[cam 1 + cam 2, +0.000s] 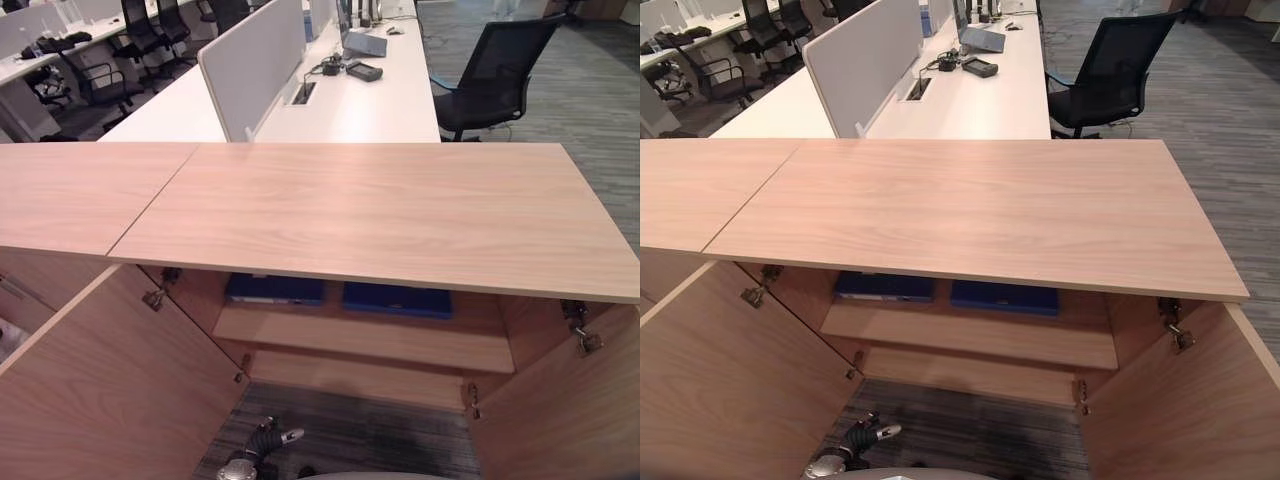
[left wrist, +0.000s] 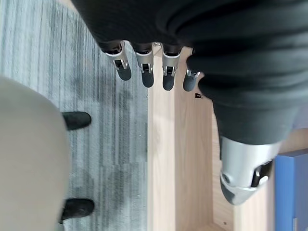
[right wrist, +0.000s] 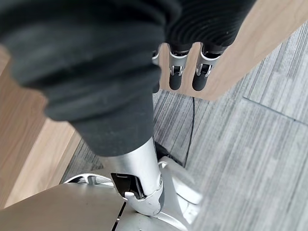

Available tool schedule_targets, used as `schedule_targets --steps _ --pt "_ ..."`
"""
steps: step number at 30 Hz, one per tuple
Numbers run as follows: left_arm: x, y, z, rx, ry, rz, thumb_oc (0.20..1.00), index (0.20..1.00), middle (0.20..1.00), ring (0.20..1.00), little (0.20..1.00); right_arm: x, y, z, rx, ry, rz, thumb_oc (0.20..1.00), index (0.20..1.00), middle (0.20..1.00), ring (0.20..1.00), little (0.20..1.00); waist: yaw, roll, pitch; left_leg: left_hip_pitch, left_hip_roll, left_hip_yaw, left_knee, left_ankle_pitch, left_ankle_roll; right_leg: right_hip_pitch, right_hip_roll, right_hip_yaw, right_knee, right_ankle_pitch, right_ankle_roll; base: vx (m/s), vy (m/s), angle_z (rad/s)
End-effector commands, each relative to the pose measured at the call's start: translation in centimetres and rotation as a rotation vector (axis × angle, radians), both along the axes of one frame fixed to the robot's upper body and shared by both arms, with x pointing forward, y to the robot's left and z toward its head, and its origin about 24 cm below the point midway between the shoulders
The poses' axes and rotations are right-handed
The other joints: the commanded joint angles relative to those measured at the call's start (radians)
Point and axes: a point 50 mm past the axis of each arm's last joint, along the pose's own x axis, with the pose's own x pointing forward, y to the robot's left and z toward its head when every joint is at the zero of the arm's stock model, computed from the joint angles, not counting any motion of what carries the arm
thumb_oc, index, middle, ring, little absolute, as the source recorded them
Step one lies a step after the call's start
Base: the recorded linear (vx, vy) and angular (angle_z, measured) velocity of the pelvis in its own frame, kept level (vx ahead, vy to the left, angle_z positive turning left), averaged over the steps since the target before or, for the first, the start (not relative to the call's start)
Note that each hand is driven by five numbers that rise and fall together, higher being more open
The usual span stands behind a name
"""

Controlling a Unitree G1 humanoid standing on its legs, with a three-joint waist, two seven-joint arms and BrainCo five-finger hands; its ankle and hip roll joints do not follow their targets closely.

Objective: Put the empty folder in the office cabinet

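The wooden office cabinet stands in front of me with both doors swung open. On its inner shelf lie two blue folders, one on the left and one on the right, flat and side by side. My left hand hangs low beside the left door, fingers straight and holding nothing; a blue folder edge shows past its thumb. My right hand hangs by the right door over grey carpet, its fingers straight and nothing in them.
Behind the cabinet runs a white desk with a grey divider panel and some devices. A black office chair stands at its right. More chairs are at the back left.
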Motion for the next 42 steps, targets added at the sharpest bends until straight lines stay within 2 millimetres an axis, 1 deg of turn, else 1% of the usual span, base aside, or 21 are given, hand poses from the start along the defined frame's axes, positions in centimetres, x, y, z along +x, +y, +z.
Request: schedule_targets --steps 1,13,25,32,33,35,36,37,38,40,41,42 --pt "1.5 0.9 0.5 -0.001 -0.057 0.004 1.0 1.0 1.0 1.0 1.0 2.9 5.4 -0.8 0.159 -0.112 -0.008 1.0 1.0 1.0 1.0 1.0 0.006 -0.069 -0.008 -0.019 -0.044 -0.001 0.003 -0.037 0.026 -0.03 -0.029 0.07 0.001 0.015 0.054 0.0 0.0 0.0" --pt "1.5 1.0 0.4 -0.026 -0.036 -0.012 1.0 1.0 1.0 1.0 1.0 2.9 5.2 -0.8 0.155 -0.102 0.007 1.0 1.0 1.0 1.0 1.0 -0.007 -0.071 -0.007 -0.01 -0.038 0.009 0.003 -0.045 0.024 -0.026 -0.023 0.08 0.001 0.011 0.053 0.0 0.0 0.0" --pt "0.3 1.6 -0.2 -0.008 0.026 0.01 1.0 1.0 1.0 1.0 1.0 2.6 5.3 -0.9 0.169 -0.089 -0.004 1.0 1.0 1.0 1.0 1.0 -0.007 -0.073 -0.019 0.005 -0.036 0.014 0.003 -0.05 0.024 -0.014 -0.018 0.083 0.001 0.004 0.049 0.0 -0.002 -0.01" --pt "0.1 1.5 -0.3 -0.006 0.033 0.004 1.0 1.0 1.0 1.0 1.0 2.4 5.3 -0.9 0.171 -0.083 -0.006 1.0 1.0 1.0 1.0 1.0 -0.009 -0.074 -0.02 0.006 -0.034 0.015 0.003 -0.05 0.023 -0.012 -0.016 0.085 0.001 0.004 0.047 0.0 0.0 0.0" --pt "0.2 1.5 -0.2 -0.004 0.024 -0.002 1.0 1.0 1.0 1.0 1.0 2.4 5.3 -0.9 0.169 -0.083 -0.006 1.0 1.0 1.0 1.0 1.0 -0.009 -0.074 -0.02 0.006 -0.034 0.016 0.003 -0.05 0.023 -0.012 -0.017 0.085 0.001 0.004 0.047 -0.01 -0.012 -0.04" --pt "1.2 1.6 0.3 0.013 -0.03 -0.042 1.0 1.0 1.0 1.0 1.0 2.6 5.1 -0.8 0.164 -0.094 -0.008 1.0 1.0 1.0 1.0 1.0 -0.008 -0.074 -0.018 0.006 -0.034 0.016 0.003 -0.051 0.022 -0.012 -0.016 0.085 0.001 0.005 0.047 0.0 -0.007 -0.02" --pt "2.4 1.7 1.1 0.026 -0.103 -0.07 1.0 1.0 1.0 1.0 1.0 2.8 4.9 -0.8 0.156 -0.103 -0.006 1.0 1.0 1.0 1.0 1.0 -0.006 -0.074 -0.015 0.006 -0.033 0.014 0.003 -0.051 0.023 -0.013 -0.016 0.085 0.001 0.005 0.048 0.0 0.0 0.0" --pt "2.4 1.7 1.1 0.026 -0.103 -0.07 1.0 1.0 1.0 1.0 1.0 2.8 4.9 -0.8 0.156 -0.103 -0.006 1.0 1.0 1.0 1.0 1.0 -0.006 -0.074 -0.015 0.006 -0.033 0.014 0.003 -0.051 0.023 -0.013 -0.016 0.085 0.001 0.005 0.048 0.0 0.0 0.0" --pt "2.9 1.7 1.5 0.031 -0.144 -0.082 1.0 1.0 1.0 1.0 1.0 2.8 4.8 -0.8 0.154 -0.106 -0.004 1.0 1.0 1.0 1.0 1.0 -0.005 -0.073 -0.014 0.005 -0.034 0.012 0.003 -0.051 0.023 -0.014 -0.016 0.084 0.001 0.005 0.048 0.0 0.0 0.0" --pt "3.6 2.2 2.4 0.031 -0.207 -0.072 1.0 1.0 1.0 1.0 1.0 2.9 4.6 -0.7 0.149 -0.114 -0.003 1.0 1.0 1.0 1.0 1.0 -0.003 -0.073 -0.008 0.001 -0.034 0.009 0.003 -0.049 0.024 -0.014 -0.016 0.082 0.001 0.006 0.049 0.0 0.0 0.0" --pt "3.7 3.1 3.2 0.036 -0.264 -0.039 1.0 1.0 1.0 1.0 1.0 3.0 4.2 -0.6 0.142 -0.121 -0.004 1.0 1.0 1.0 1.0 1.0 0.003 -0.075 -0.004 -0.003 -0.034 0.006 0.003 -0.047 0.024 -0.016 -0.017 0.08 0.001 0.008 0.05 0.0 0.0 0.0" --pt "3.7 3.1 3.2 0.036 -0.264 -0.039 1.0 1.0 1.0 1.0 1.0 3.0 4.3 -0.6 0.142 -0.12 -0.004 1.0 1.0 1.0 1.0 1.0 0.002 -0.075 -0.005 -0.003 -0.034 0.006 0.003 -0.047 0.024 -0.016 -0.017 0.08 0.001 0.008 0.05 0.0 0.0 0.0"
